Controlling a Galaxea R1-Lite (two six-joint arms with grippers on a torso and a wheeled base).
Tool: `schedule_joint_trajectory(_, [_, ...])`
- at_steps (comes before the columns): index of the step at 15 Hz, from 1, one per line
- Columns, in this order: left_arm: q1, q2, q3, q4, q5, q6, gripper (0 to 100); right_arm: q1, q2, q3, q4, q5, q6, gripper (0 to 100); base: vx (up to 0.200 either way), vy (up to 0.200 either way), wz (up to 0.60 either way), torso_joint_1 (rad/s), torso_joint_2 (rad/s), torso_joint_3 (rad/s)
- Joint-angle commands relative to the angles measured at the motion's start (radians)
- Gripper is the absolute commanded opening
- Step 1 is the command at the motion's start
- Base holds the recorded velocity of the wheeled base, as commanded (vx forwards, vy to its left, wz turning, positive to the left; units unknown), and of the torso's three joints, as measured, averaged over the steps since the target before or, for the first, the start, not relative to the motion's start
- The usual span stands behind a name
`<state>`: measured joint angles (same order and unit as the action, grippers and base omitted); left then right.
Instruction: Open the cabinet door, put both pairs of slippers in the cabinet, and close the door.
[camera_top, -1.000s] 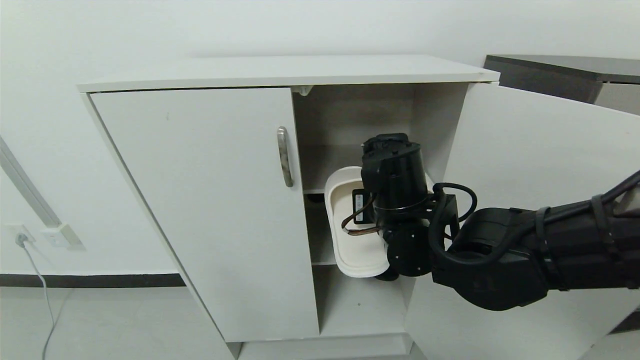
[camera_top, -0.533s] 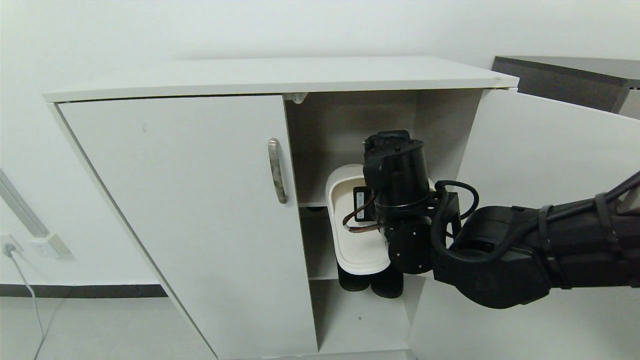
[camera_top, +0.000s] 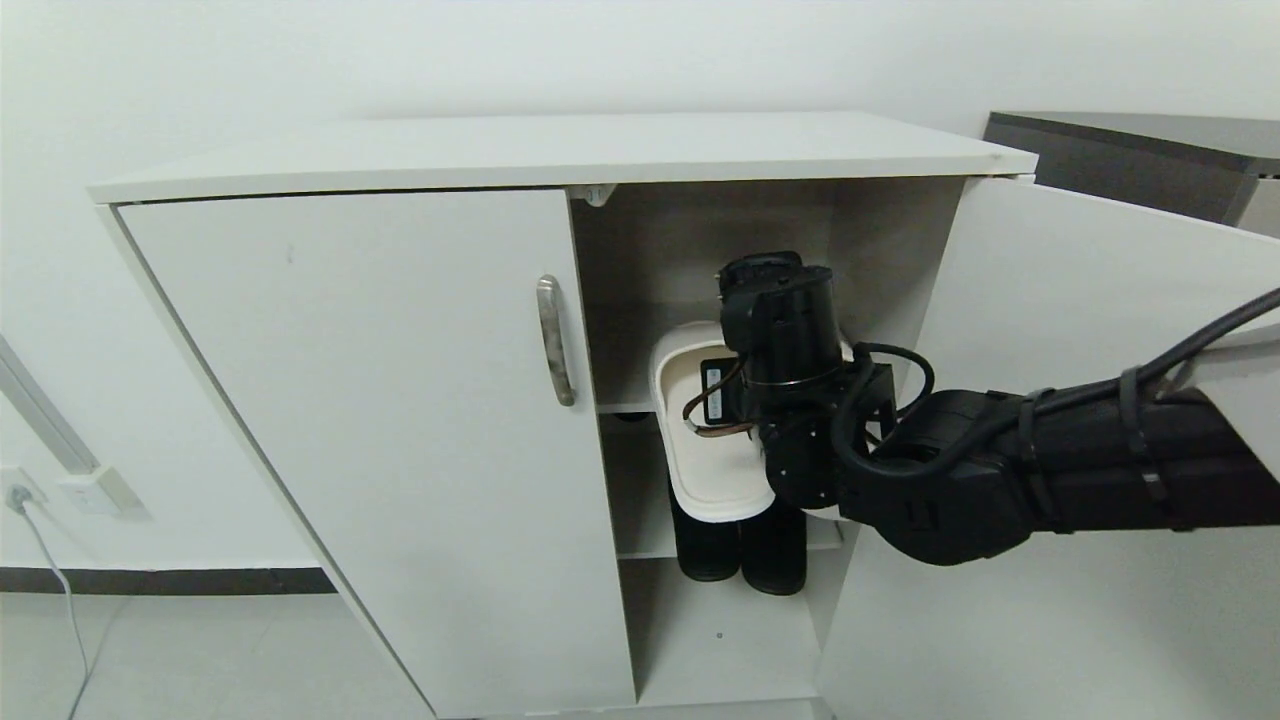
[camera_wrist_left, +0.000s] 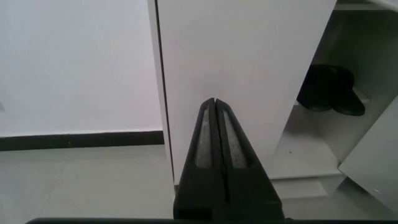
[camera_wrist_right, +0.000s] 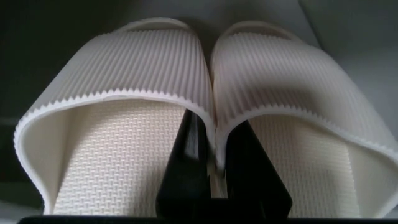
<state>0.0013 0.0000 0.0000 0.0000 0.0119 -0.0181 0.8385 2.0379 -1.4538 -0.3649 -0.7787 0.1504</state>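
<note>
The white cabinet (camera_top: 560, 150) has its left door (camera_top: 400, 420) shut and its right door (camera_top: 1060, 300) swung wide open. My right arm reaches into the opening. My right gripper (camera_wrist_right: 213, 152) is shut on the touching inner edges of the white slippers (camera_wrist_right: 155, 93), held side by side. In the head view the white slippers (camera_top: 700, 470) hang tilted at the upper shelf, heels toward me. A pair of black slippers (camera_top: 740, 545) stands on the middle shelf below them. My left gripper (camera_wrist_left: 214, 106) is shut on nothing, low in front of the shut door, with the black slippers (camera_wrist_left: 329, 90) off to its side.
A metal handle (camera_top: 555, 340) sits on the shut door's inner edge. The bottom compartment (camera_top: 720, 630) of the cabinet is bare. A dark grey cabinet (camera_top: 1130, 150) stands behind the open door. A wall socket with a cable (camera_top: 20, 495) is low on the left wall.
The head camera shifted early on. Since then my right arm has carried the white slippers a little deeper into the cabinet, uncovering more of the black pair.
</note>
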Motion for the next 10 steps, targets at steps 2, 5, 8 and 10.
schedule_joint_trajectory(2, [0.0, 0.0, 0.0, 0.0, 0.0, 0.0, 0, -0.021, 0.051, -0.069, 0.012, 0.018, -0.012, 0, 0.0, 0.0, 0.0, 0.0, 0.0, 0.0])
schedule_joint_trajectory(5, [0.0, 0.0, 0.0, 0.0, 0.0, -0.002, 0, -0.044, 0.085, -0.178, 0.096, 0.05, -0.011, 0, 0.0, 0.0, 0.0, 0.0, 0.0, 0.0])
schedule_joint_trajectory(8, [0.0, 0.0, 0.0, 0.0, 0.0, -0.002, 0, -0.064, 0.096, -0.221, 0.1, 0.088, -0.011, 0, 0.0, 0.0, 0.0, 0.0, 0.0, 0.0])
schedule_joint_trajectory(10, [0.0, 0.0, -0.002, 0.0, 0.0, -0.002, 0, -0.075, 0.105, -0.237, 0.1, 0.088, -0.011, 0, 0.0, 0.0, 0.0, 0.0, 0.0, 0.0])
